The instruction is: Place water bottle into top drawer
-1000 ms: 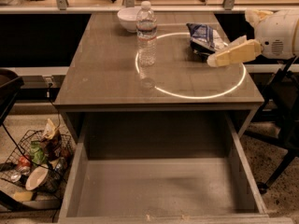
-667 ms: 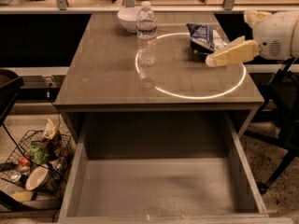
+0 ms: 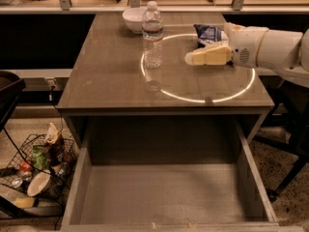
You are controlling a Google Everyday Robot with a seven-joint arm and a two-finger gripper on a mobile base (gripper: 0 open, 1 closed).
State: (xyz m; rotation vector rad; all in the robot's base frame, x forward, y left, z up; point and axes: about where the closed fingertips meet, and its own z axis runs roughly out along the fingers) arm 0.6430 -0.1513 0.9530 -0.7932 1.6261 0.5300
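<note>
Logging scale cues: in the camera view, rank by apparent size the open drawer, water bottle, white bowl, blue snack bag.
1. grey-brown wooden drawer, also nearest.
2. clear ribbed water bottle.
3. white bowl and blue snack bag: alike, both partly hidden.
The cream hand hovers right of the bottle.

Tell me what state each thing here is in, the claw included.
water bottle: upright on the table, cap on.
top drawer: pulled open, no bottle in it.
claw: over the table, right of the bottle, not touching it.
bowl: upright, behind the bottle.
snack bag: lying behind the claw.
wire basket: on the floor, holding rubbish.
</note>
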